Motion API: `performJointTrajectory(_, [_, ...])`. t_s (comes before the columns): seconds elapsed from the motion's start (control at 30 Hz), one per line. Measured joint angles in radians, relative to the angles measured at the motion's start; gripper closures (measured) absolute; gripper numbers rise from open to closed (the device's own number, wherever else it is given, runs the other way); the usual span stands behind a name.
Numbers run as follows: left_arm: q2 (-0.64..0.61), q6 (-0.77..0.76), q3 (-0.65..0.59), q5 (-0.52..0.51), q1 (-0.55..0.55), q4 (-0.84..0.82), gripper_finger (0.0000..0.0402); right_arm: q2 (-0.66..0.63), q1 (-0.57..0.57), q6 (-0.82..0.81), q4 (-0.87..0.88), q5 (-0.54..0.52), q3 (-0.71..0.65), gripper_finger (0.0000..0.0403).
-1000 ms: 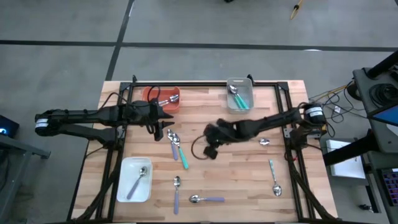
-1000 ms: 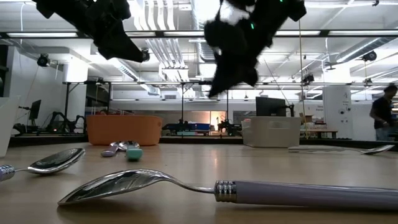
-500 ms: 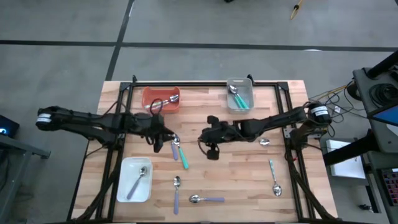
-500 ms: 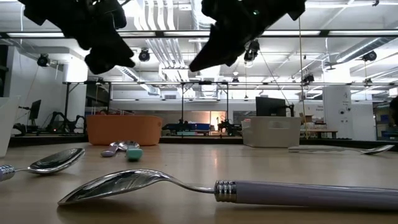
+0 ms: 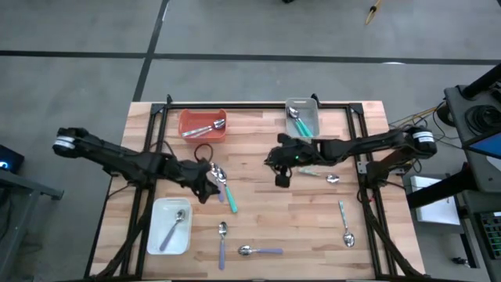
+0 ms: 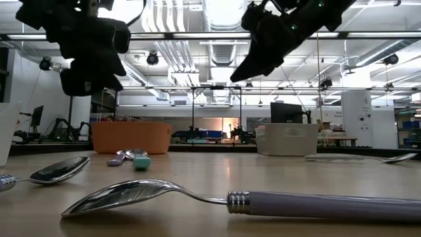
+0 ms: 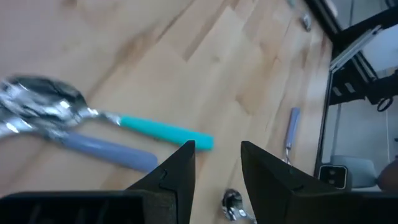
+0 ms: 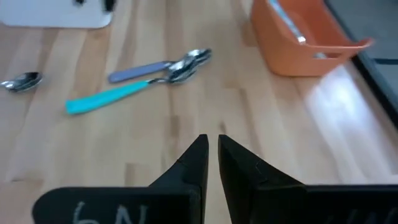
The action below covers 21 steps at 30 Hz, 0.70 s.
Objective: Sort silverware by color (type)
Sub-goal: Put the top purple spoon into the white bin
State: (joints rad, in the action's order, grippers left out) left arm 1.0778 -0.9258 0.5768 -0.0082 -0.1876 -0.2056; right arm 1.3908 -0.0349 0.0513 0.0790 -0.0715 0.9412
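The spoons lie scattered on the wooden table. A teal spoon (image 5: 227, 194) and a lavender spoon (image 5: 217, 182) lie side by side with their bowls touching; they show as the teal spoon (image 7: 165, 132) and the lavender spoon (image 7: 106, 150) in the left wrist view. My left gripper (image 5: 205, 186) hovers open just left of this pair, touching nothing. My right gripper (image 5: 280, 171) is shut and hangs above bare wood near the table's middle, right of the pair (image 8: 149, 74). In the low view, my left gripper (image 6: 85, 82) and my right gripper (image 6: 253, 66) are both clear of the table.
The orange tray (image 5: 191, 117) and the grey tray (image 5: 288, 119) at the far edge and the white tray (image 5: 159, 235) at the near left each hold spoons. Loose lavender spoons (image 5: 222, 243) (image 5: 261, 251), a blue spoon (image 5: 344, 223) and another spoon (image 5: 333, 178) lie toward the near and right sides.
My left gripper has moved toward the near edge and down, from beside the orange tray to the teal and lavender pair. My right gripper has risen and drawn back toward the table's right. No spoon has moved.
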Motion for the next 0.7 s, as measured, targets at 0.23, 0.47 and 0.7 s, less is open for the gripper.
performJointTrajectory(0.23, [0.165, -0.179, 0.092, 0.004, -0.012, -0.198, 0.0293, -0.086, -0.026, 0.073, 0.015, -0.003, -0.004, 0.0374])
performJointTrajectory(0.47, [0.355, -0.174, 0.22, -0.007, -0.003, -0.398, 0.0293, -0.149, -0.029, 0.091, 0.054, -0.008, -0.009, 0.0374])
performJointTrajectory(0.7, [0.502, -0.168, 0.303, -0.011, 0.029, -0.398, 0.0293, -0.156, -0.031, 0.108, 0.092, -0.008, -0.011, 0.0374])
